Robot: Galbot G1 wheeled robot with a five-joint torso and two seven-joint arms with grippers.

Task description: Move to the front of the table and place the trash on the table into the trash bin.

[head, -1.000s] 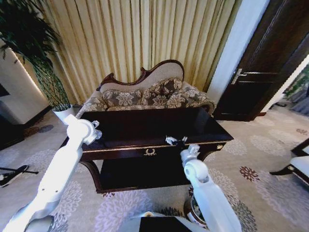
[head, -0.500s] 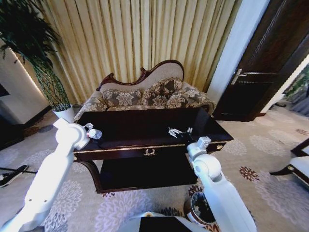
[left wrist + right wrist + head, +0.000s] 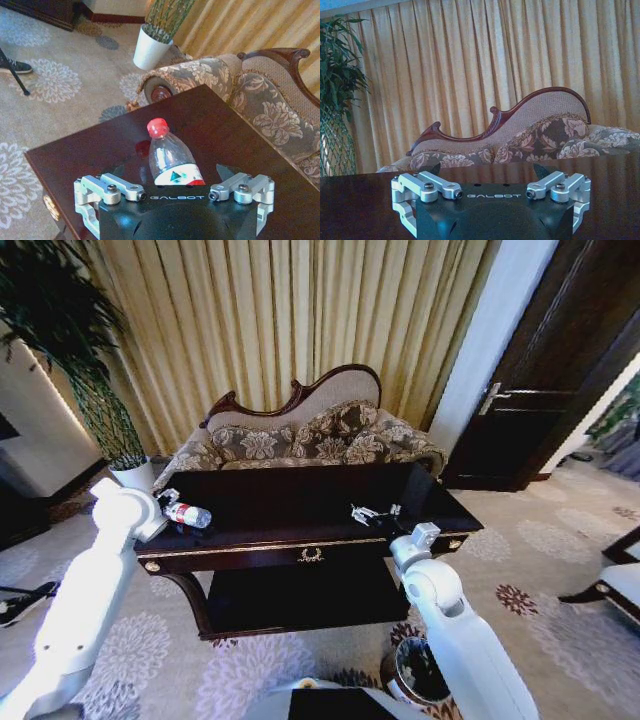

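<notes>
On the table point(image 3: 300, 495), bottle point(image 3: 187, 514) between the wide-open left hand's point(image 3: 172, 175) fingers; bin point(image 3: 420, 672) black-lined

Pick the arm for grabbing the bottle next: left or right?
Left, probably. The left gripper sits open right at the bottle, which lies on the table at its left end. The right gripper is at the table's right front corner, far from it.

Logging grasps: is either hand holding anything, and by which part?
Nothing is held. The left hand is open astride the bottle at its base end, fingers apart from it; the right hand is open and empty.
</notes>
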